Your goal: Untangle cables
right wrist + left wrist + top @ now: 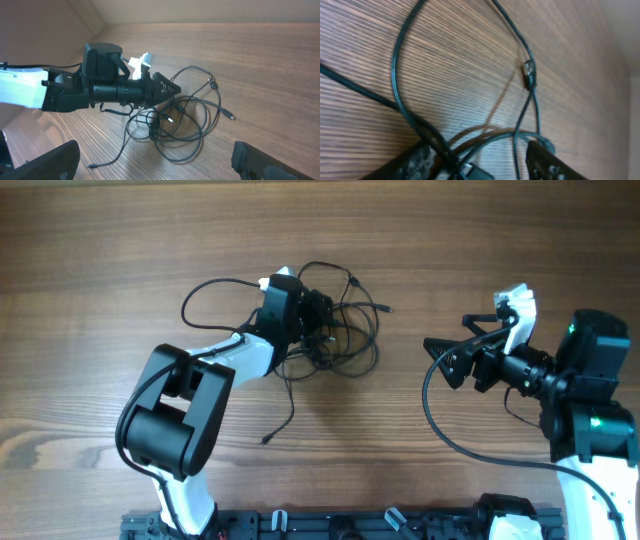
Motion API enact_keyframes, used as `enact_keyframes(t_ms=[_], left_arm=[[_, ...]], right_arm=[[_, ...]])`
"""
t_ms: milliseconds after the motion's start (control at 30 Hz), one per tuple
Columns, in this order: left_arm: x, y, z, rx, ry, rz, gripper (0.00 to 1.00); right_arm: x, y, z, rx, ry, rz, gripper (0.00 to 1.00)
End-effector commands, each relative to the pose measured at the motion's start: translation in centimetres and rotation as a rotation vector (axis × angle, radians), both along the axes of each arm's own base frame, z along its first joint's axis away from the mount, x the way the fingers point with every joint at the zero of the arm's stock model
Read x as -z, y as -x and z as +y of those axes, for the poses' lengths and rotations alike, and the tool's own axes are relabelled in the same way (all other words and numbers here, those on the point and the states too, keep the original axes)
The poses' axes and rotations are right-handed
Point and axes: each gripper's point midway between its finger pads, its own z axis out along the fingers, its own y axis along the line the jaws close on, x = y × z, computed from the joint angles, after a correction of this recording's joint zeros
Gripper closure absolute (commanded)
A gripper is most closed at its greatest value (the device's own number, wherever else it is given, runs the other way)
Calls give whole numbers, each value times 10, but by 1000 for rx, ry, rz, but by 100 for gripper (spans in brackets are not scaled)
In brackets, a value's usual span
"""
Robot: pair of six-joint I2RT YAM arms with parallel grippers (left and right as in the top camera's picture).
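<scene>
A tangle of thin black cables (340, 340) lies on the wooden table at centre. It also shows in the right wrist view (175, 125). My left gripper (320, 320) reaches into the tangle's left side. In the left wrist view its fingers (480, 162) are about half open, with several strands and a plug (475, 172) lying between them. A small connector (529, 70) lies ahead of them. My right gripper (440, 360) is open and empty, to the right of the tangle and apart from it. Its fingers (155, 160) frame the tangle from a distance.
One loose cable end (268, 440) trails toward the front of the table. A cable loop (200, 300) extends left of the left gripper. A plug (386, 308) sticks out at the tangle's right. The right arm's own thick black cable (440, 425) arcs over the table.
</scene>
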Motion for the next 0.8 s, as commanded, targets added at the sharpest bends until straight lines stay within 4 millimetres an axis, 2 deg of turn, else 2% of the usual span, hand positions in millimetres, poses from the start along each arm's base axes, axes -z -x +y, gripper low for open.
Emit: enact_keyframes(t_ms=[0,133,233,333,400,467,567,600,700,733,767], left_arm=[[9,1,-1,-14,-15,7,66],[11,0,1,-26,-27,5,87],[11,1,0,-22,-27,5,96],[10,1,-1,-21,-26,3,96],[-3,-4,-10,35,-1,-54,96],[-37,-8,-20,116,51,-152,96],[-148,-12,-12,159,97,-403,96],[-206,-5,-1,157,102,-539,96],[-316,24,33,108,138,-787,96],[-360,44,54,70,151,-893,96],[-388,59,69,43,156,-964,96]], right_arm=[[4,-3,-1,5,2,14,0],[4,-3,-1,4,3,12,0],[4,-3,-1,4,3,13,0],[5,-2,-1,4,2,23,1],[7,-1,-1,4,1,30,1],[7,-1,-1,3,2,30,1],[7,-1,-1,3,3,29,1],[7,-1,-1,3,2,30,1],[8,0,-1,3,1,40,1],[8,0,-1,3,1,40,1],[8,0,-1,3,1,40,1]])
